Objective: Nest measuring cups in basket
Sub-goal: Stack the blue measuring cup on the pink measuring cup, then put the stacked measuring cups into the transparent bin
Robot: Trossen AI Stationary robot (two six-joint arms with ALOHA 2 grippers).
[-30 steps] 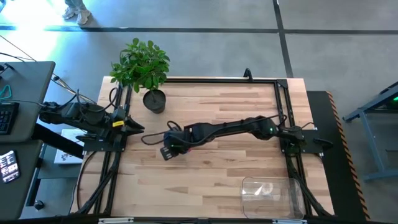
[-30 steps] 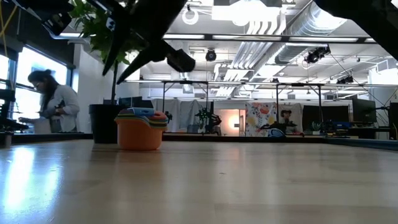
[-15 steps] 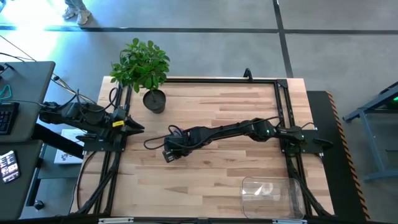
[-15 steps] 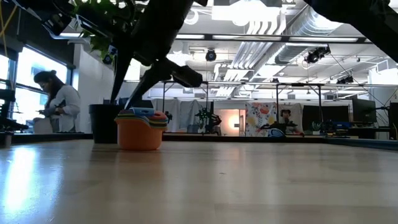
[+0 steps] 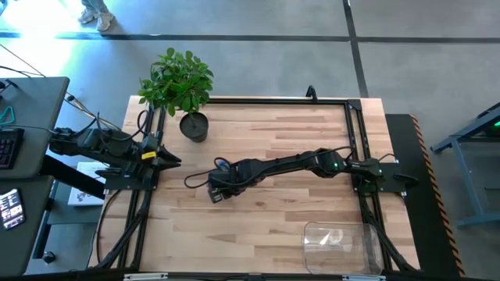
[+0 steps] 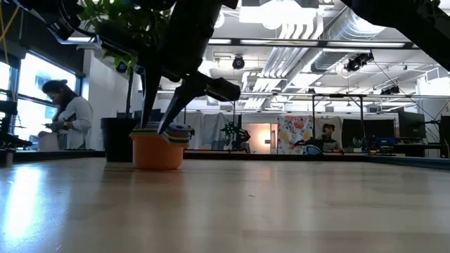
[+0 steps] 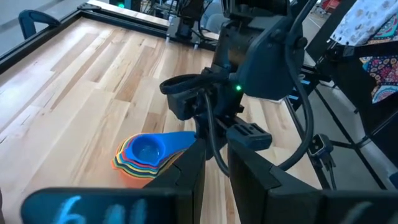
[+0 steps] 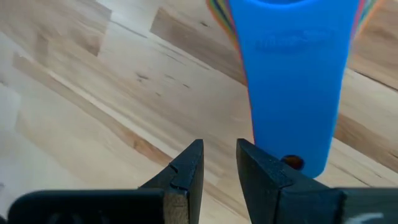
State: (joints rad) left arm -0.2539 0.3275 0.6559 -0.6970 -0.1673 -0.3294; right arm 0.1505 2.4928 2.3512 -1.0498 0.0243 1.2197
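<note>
Lowered since the earlier frame, the right gripper (image 8: pixel 219 163) hangs beside the measuring cups (image 7: pixel 148 155). Jaws narrowly parted, pinching nothing. Left gripper (image 5: pixel 168 159) waits at the surface (image 5: pixel 297 226) edge; its jaws are slightly parted.

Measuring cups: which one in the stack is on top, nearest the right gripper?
The blue cup: it sits innermost and topmost in the nested stack, the other colours showing only as rims beneath it. Its handle points toward the right gripper.

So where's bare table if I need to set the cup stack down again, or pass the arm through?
Bare wood runs along the near edge left of the basket, and across the far strip between the plant pot and the right frame. It is crowded mid-table, where the right gripper hovers over the nested measuring cups, and by the parked left gripper.
</note>
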